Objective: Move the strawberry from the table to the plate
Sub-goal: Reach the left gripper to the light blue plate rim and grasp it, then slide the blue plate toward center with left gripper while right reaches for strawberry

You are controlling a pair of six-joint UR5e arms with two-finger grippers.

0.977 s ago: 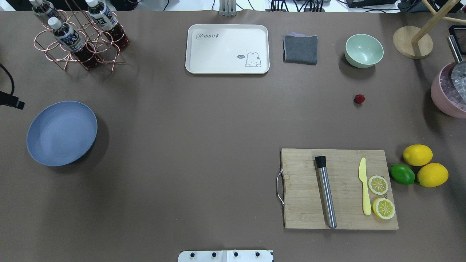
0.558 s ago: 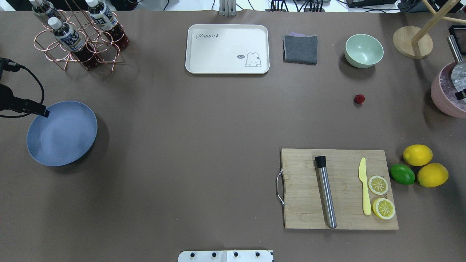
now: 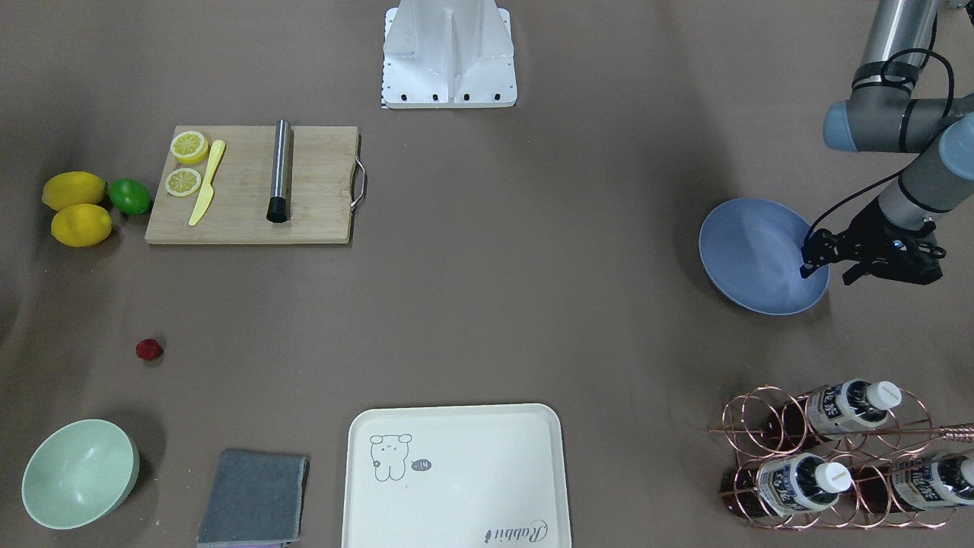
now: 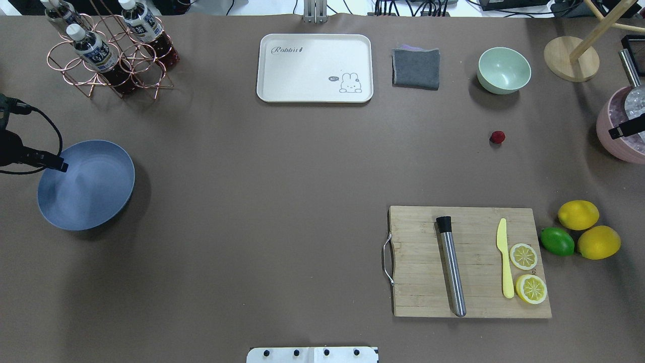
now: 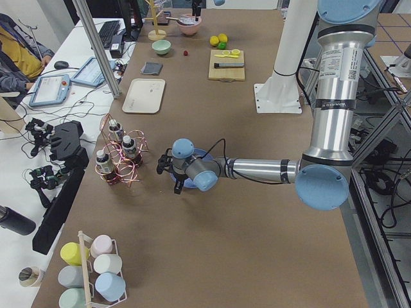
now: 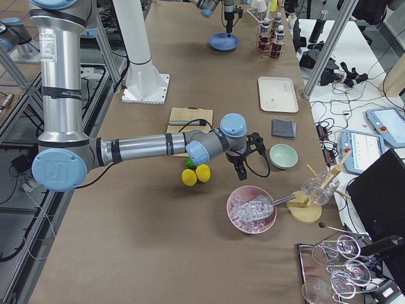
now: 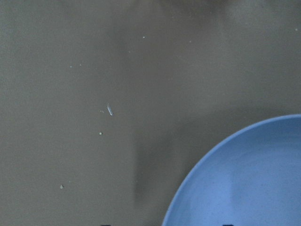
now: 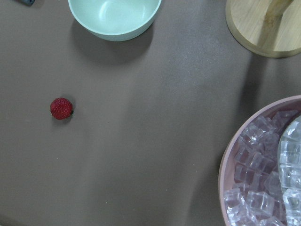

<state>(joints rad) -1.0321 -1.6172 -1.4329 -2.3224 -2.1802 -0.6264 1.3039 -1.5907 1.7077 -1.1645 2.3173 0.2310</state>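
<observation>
The strawberry [image 4: 497, 136] is a small dark-red berry lying on the bare table [image 4: 282, 201], right of centre, below the mint bowl; it also shows in the right wrist view as strawberry [image 8: 61, 108]. At the far left lies the blue-grey plate [image 4: 85, 184], with nothing in it. My left gripper [image 3: 825, 272] hangs open over the plate's outer rim; one of its fingers [image 4: 55, 164] shows in the overhead view. My right gripper [image 6: 245, 155] hovers near the pink ice bowl, well right of the strawberry, fingers apart and holding nothing.
A pink bowl of ice [image 4: 622, 128] is at the right edge. Two lemons and a lime [image 4: 557, 241] lie beside a cutting board [image 4: 468, 262] that carries a muddler, knife and lemon halves. Mint bowl [image 4: 504, 69], grey cloth [image 4: 415, 68], cream tray [image 4: 315, 68], bottle rack [image 4: 108, 50] line the far side.
My left gripper has come down over the plate's rim. A finger of my right gripper has come into view at the right edge, over the ice bowl. The strawberry has not moved.
</observation>
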